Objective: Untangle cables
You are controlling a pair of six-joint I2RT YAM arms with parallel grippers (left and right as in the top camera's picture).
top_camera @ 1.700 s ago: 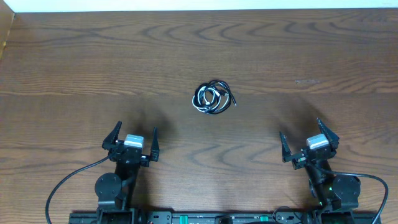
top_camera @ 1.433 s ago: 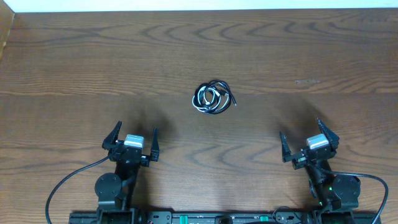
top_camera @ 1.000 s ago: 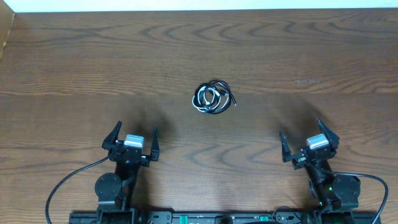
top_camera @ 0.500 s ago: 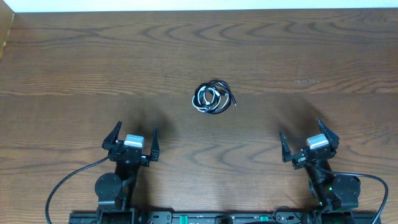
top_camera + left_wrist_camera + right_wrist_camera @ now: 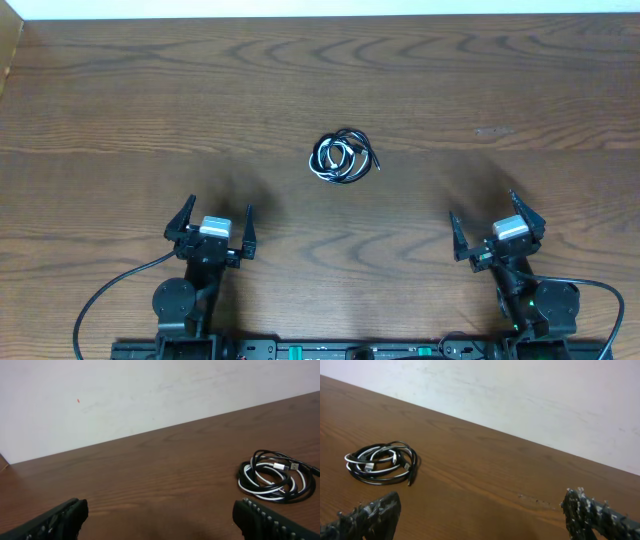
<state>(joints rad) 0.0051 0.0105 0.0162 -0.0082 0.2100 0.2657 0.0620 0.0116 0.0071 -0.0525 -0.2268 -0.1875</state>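
Change since earlier frames: none; the cables and both arms sit as they did.

Item 1. Cables [image 5: 342, 158]: one small coiled bundle, black cords wound together with one white cord, lying flat on the table just above the centre of the overhead frame. A short black end sticks out at the bundle's lower right. In the left wrist view the bundle [image 5: 277, 476] sits at the right edge, a small silver plug showing on top of the coil. In the right wrist view it [image 5: 382, 462] sits at mid left.

Item 2. Left gripper [image 5: 220, 206]: lower left of the overhead frame, well apart from the bundle. Jaws spread wide, holding nothing; its dark fingertips [image 5: 65, 515] appear only at the lower corners of its own view.

Item 3. Right gripper [image 5: 483, 208]: lower right of the overhead frame, also well apart from the bundle. Jaws spread wide, holding nothing.

Item 4. Table [image 5: 150, 100]: dark brown wood grain.

Item 5. Wall [image 5: 150, 390]: pale, behind the table's far edge.

Item 6. Thick black arm wire [image 5: 110, 290]: curving by the left base, bottom of frame.
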